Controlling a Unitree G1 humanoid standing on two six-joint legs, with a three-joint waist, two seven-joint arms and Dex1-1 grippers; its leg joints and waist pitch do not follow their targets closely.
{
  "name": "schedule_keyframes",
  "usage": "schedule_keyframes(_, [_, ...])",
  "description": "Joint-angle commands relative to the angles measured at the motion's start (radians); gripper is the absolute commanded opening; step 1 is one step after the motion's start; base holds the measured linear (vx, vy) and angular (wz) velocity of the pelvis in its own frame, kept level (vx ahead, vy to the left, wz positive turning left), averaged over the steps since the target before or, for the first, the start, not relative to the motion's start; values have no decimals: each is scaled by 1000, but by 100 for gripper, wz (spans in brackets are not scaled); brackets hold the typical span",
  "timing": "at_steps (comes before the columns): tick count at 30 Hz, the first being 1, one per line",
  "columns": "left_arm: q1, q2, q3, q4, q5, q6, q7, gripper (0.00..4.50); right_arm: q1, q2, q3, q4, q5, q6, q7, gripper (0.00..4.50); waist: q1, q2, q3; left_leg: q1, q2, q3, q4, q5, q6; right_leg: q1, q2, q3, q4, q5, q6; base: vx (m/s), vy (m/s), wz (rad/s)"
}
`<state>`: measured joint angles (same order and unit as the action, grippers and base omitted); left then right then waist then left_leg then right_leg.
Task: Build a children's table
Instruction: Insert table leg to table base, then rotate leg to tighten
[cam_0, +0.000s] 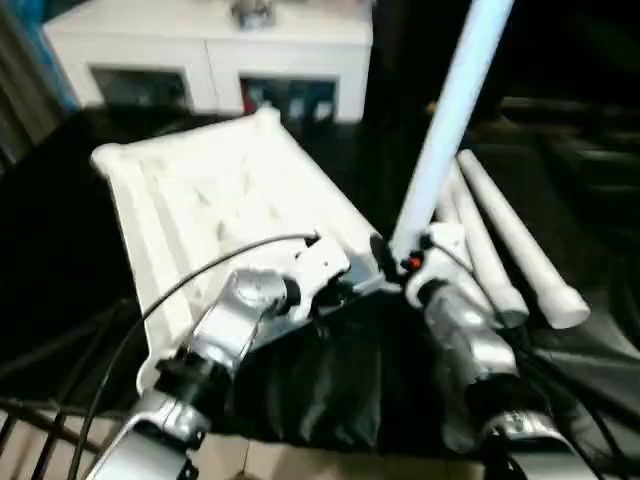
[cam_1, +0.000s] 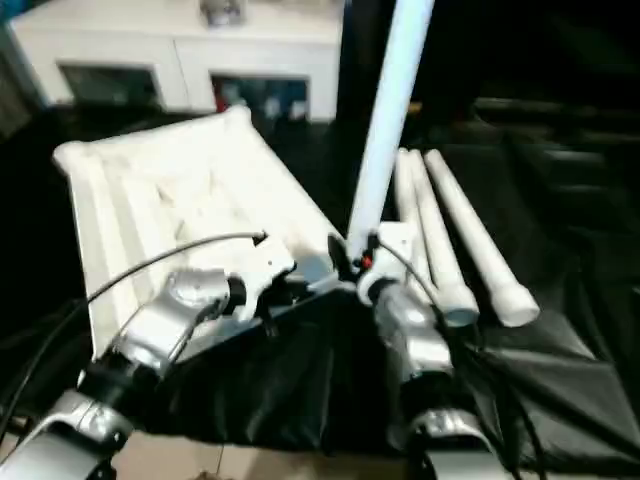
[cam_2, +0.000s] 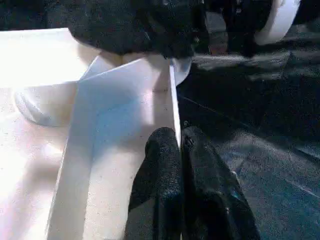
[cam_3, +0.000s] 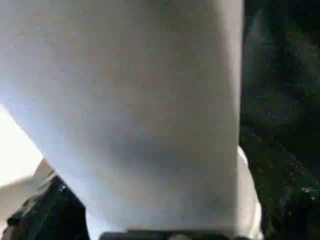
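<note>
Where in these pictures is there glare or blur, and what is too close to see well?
Left wrist view: the tabletop is washed out by glare at its lit side, while the left gripper's fingers are sharp enough. Right wrist view: the upright leg is so close that it is a soft blur. Left eye view: the cabinet behind is hazy.

The tabletop (cam_0: 215, 200) lies ribbed side up on black cloth (cam_0: 320, 385), the right gripper (cam_0: 395, 262) holds one leg (cam_0: 450, 120) upright at its near corner, and spare legs (cam_0: 505, 245) lie alongside.
</note>
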<state>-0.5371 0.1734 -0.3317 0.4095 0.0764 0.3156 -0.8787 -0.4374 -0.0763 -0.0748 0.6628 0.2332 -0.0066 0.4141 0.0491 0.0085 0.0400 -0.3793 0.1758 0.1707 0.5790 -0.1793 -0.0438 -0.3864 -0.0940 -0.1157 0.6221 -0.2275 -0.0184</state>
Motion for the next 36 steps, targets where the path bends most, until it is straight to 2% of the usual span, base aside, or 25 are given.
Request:
schedule_keyframes(1, [10, 17, -53, 1, -11, -32, -87, 0, 46, -36, 37, -79, 6, 40, 89, 373, 6, -6, -57, 9, 61, -15, -52, -59, 164, 52, -75, 70, -65, 139, -259, 0, 0, 0])
schedule_keyframes(2, [10, 23, -53, 1, -11, -38, -95, 0, 58, -47, 42, -103, 7, 48, 114, 373, 10, -6, -56, 11, 64, -14, -55, -100, 150, 52, -76, 71, -70, 72, -251, 0, 0, 0])
schedule_keyframes(5, [9, 46, -54, 3, -13, -55, -129, 0, 104, -98, 70, -190, 18, 69, 207, 373, 16, -8, -51, 18, 68, -12, -62, -170, 102, 47, -74, 77, -81, -46, -231, 0, 0, 0])
schedule_keyframes(8, [7, 72, -59, 6, -18, -82, -170, 0, 147, -156, 104, -274, 26, 85, 297, 373, 17, -9, -49, 18, 68, -11, -65, -184, 84, 47, -71, 82, -84, -78, -216, 0, 0, 0])
schedule_keyframes(9, [7, 72, -59, 6, -18, -82, -170, 0, 147, -156, 104, -274, 26, 85, 297, 373, 16, -10, -50, 16, 68, -11, -65, -180, 84, 48, -72, 83, -83, -71, -215, 0, 0, 0])
schedule_keyframes(10, [6, 85, -67, 9, -19, -95, -196, 0, 166, -189, 121, -311, 25, 85, 343, 373, 12, -16, -50, 11, 67, -10, -65, -169, 85, 50, -72, 83, -82, -66, -215, 0, 0, 0])
schedule_keyframes(12, [6, 88, -69, 10, -20, -98, -203, 0, 170, -197, 125, -320, 24, 85, 354, 373, 16, -12, -52, 16, 67, -9, -62, -153, 92, 48, -73, 84, -81, -52, -215, 0, 0, 0])
schedule_keyframes(13, [5, 96, -75, 12, -20, -104, -219, 0, 182, -218, 137, -342, 24, 83, 385, 373, 14, -13, -52, 11, 66, -10, -62, -140, 97, 51, -73, 83, -78, -35, -221, 0, 0, 0])
schedule_keyframes(16, [-2, 114, -90, 26, -21, -132, -269, 0, 212, -293, 169, -397, 20, 111, 493, 373, 20, -14, -54, 16, 67, -7, -56, -117, 117, 49, -72, 84, -74, 15, -231, 0, 0, 0])
schedule_keyframes(19, [-9, 125, -99, 40, -19, -150, -300, 0, 218, -337, 192, -406, 10, 122, 559, 373, 21, -15, -53, 10, 65, -9, -54, -116, 130, 54, -72, 82, -73, 18, -235, 0, 0, 0])
schedule_keyframes(20, [-17, 134, -105, 56, -13, -167, -318, 0, 213, -361, 210, -400, -4, 125, 587, 347, 22, -10, -53, 10, 65, -10, -54, -125, 126, 52, -73, 81, -76, 0, -238, 0, 0, 0])
schedule_keyframes(22, [-31, 143, -106, 81, -9, -183, -329, 0, 201, -378, 225, -385, -18, 128, 612, 336, 22, -12, -51, 13, 67, -10, -56, -153, 109, 52, -72, 80, -78, -37, -237, 0, 0, 0])
schedule_keyframes(27, [-43, 149, -106, 101, -5, -195, -338, 0, 188, -382, 228, -377, -11, 139, 630, 295, 24, -13, -52, 14, 68, -10, -57, -161, 94, 52, -74, 82, -79, -59, -240, 0, 0, 0])
schedule_keyframes(29, [-46, 152, -106, 106, -7, -200, -346, 0, 186, -386, 231, -383, -6, 147, 640, 292, 25, -12, -52, 14, 68, -11, -57, -158, 93, 53, -75, 82, -78, -56, -242, 0, 0, 0])
schedule_keyframes(34, [-48, 158, -108, 122, -10, -207, -365, 0, 195, -383, 242, -384, -4, 167, 646, 278, 28, -13, -57, 13, 67, -10, -52, -122, 110, 54, -73, 81, -70, 8, -252, 0, 0, 0])
schedule_keyframes(36, [-49, 149, -100, 124, -15, -192, -352, 0, 192, -361, 230, -373, -1, 181, 609, 276, 29, -10, -55, 14, 66, -10, -52, -128, 111, 53, -74, 81, -71, 1, -256, 0, 0, 0])
